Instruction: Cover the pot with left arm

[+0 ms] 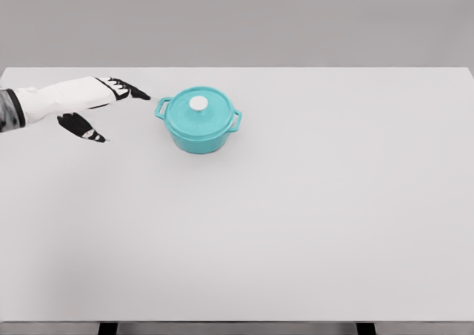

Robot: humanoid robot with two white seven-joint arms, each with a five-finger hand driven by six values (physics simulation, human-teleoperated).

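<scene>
Nearest the camera runs the front edge of the white desk (pixel 296 261), beneath which two dark leg tops show, one toward each front corner. Its broad surface reaches back to a plain grey wall.

Toward the rear left part of the desk, well clear of the front edge, stands a turquoise pot (pixel 201 130), upright, with a loop handle on each side. A turquoise lid (pixel 197 111) sits flat on the pot's rim, closing it, and carries a round white knob (pixel 198 103) at its centre.

From the left edge of the desk a white arm enters, ending in the left hand (pixel 102 107), which has black fingers. The hand is spread and grips nothing: the upper fingers (pixel 133 91) extend toward the pot, their tips just beside the pot's left handle, though contact cannot be judged from this view; the thumb points down and away, apart from the other fingers. The hand lies to the left of the pot, at about the height of the lid.
</scene>
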